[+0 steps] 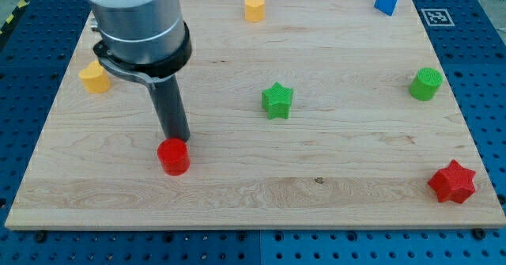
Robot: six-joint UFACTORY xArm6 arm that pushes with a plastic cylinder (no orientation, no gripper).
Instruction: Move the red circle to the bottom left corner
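My tip [177, 138] ends a plain rod with no jaws to open or close; it rests against the top side of the red circle [173, 156], which sits left of the board's centre, nearer the bottom edge. The circle looks light, rigid and smooth, so it likely slides easily but may roll off a glancing contact; pushing squarely from its upper right should send it toward the bottom left corner.

Counted: 1 red circle, 1 red star [452, 182], 1 green star [277, 100], 1 green cylinder [426, 84], 1 blue block [387, 1], 2 yellow blocks [94, 77] [254, 6], all on the wooden board [332, 178].
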